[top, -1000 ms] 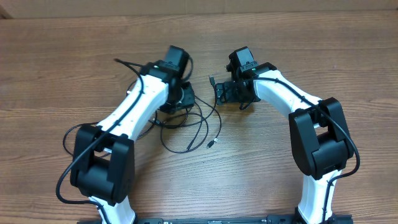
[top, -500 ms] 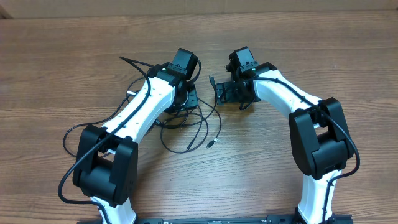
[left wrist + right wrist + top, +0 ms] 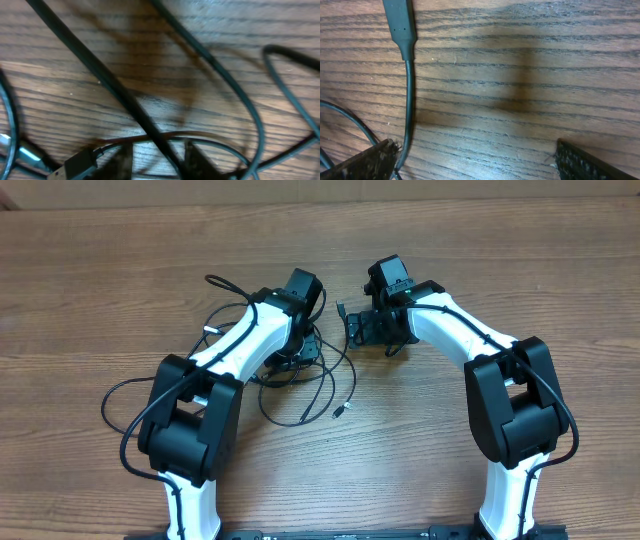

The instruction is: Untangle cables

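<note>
Several thin black cables [image 3: 300,385] lie in a loose tangle on the wooden bench [image 3: 100,270], gathered under the left arm's wrist and in the space between the two arms, with loops spreading toward the near edge. One strand ends in a small silver-tipped plug [image 3: 340,411] that lies free at the near right of the heap. The left pincer [image 3: 160,162] hangs low over the tangle with its fingertips a little apart. In the left wrist view a cord [image 3: 100,75] runs slantwise down into the gap between them, and the gap is wider than the cord, so nothing looks clamped. A flat plug end [image 3: 75,164] lies just beside the fingertip on that view's left side. The right pincer [image 3: 475,162] is spread wide and has hold of nothing, sitting low over bare wood just right of the tangle. A straight strand with a dark moulded plug [image 3: 400,22] runs past one of its fingertips [image 3: 367,160]. Whether it touches that fingertip cannot be told.
</note>
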